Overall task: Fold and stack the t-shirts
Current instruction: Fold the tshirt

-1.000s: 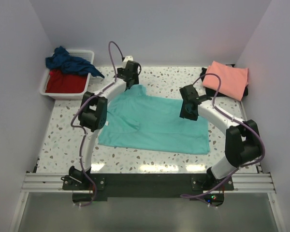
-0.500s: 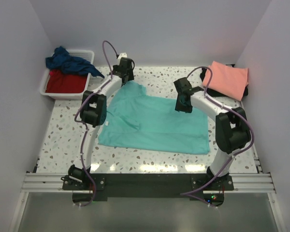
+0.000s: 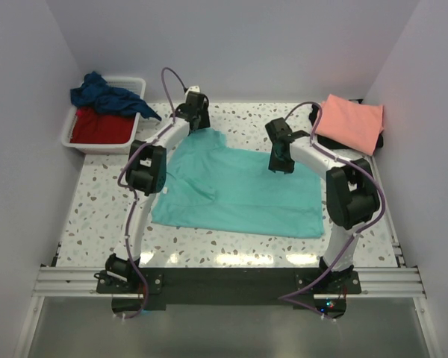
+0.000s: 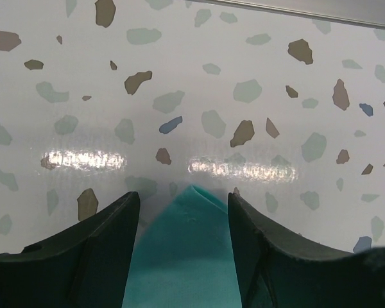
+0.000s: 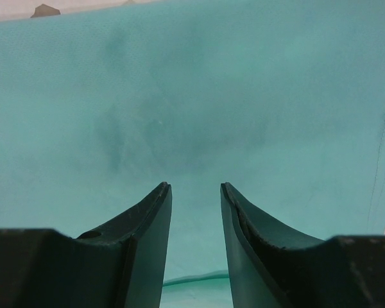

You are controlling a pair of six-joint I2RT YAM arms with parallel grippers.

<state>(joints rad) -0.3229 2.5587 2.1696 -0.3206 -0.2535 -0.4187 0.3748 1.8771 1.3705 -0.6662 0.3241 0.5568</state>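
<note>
A turquoise-teal t-shirt (image 3: 239, 190) lies spread flat on the speckled table. My left gripper (image 3: 197, 124) is at its far left corner. In the left wrist view that gripper (image 4: 183, 200) is open, its fingers (image 4: 109, 247) either side of the pointed teal corner (image 4: 187, 244) without pinching it. My right gripper (image 3: 281, 161) hangs over the shirt's far edge. In the right wrist view this gripper (image 5: 194, 187) is open just above the teal cloth (image 5: 192, 96), nothing held.
A folded salmon-pink t-shirt (image 3: 351, 119) lies on a black one (image 3: 378, 142) at the back right. A white tub (image 3: 69, 138) at the back left holds a red t-shirt (image 3: 101, 127) and a navy one (image 3: 108, 97). Walls enclose the table.
The right arm has swung left and back, bringing its gripper over the shirt's far edge. The left gripper has barely shifted at the far corner, and its jaws have narrowed a little.
</note>
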